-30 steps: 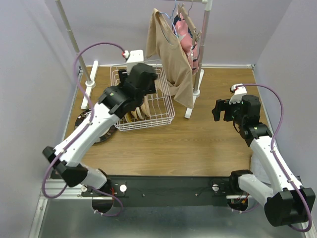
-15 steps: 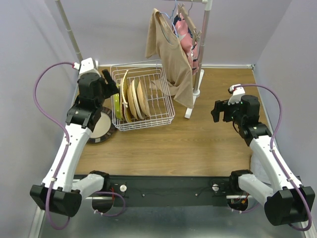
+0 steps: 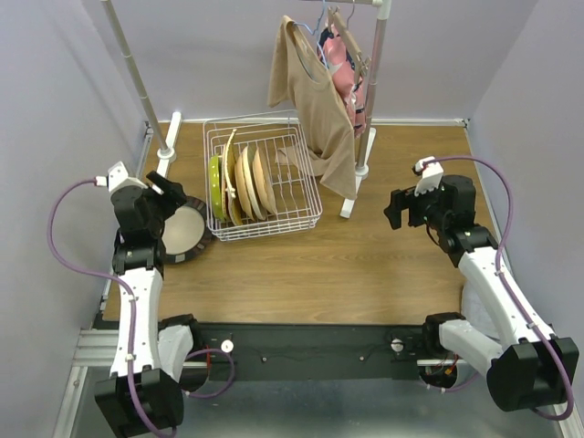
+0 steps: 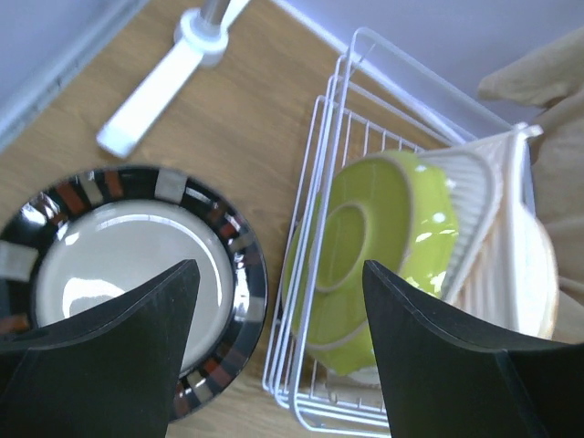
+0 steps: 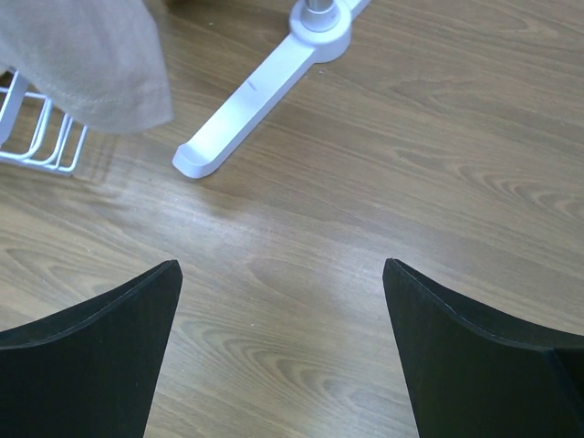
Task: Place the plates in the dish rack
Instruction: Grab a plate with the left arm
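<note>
Left gripper (image 4: 276, 269): wide open, holding nothing, up above the last loose plate.
Dark-rimmed plate (image 4: 128, 246): lies flat on the table (image 3: 347, 265), just beside the left wall of the dish rack (image 3: 313, 203). It is not picked up yet.
Dish rack: white wire, at the back left of the table.
Plates in the rack (image 3: 245, 182): about six stand on edge at the left end. The lime plate (image 4: 383, 219) is the one nearest the wall. The slots on the right have no plates.
How to do it well: I think this plate is next. It lies flat and looks shiny, so one finger should slip under the rim and the other press on top. Go slow, tip it up, and set it in a free slot without bumping the others.
Left arm: stands tall by the left edge, with the wrist tipped down at the plate.
Right gripper (image 5: 281, 265): wide open, holding nothing, over bare wood near the clothes stand foot (image 5: 255, 100), well apart from the rack.
</note>
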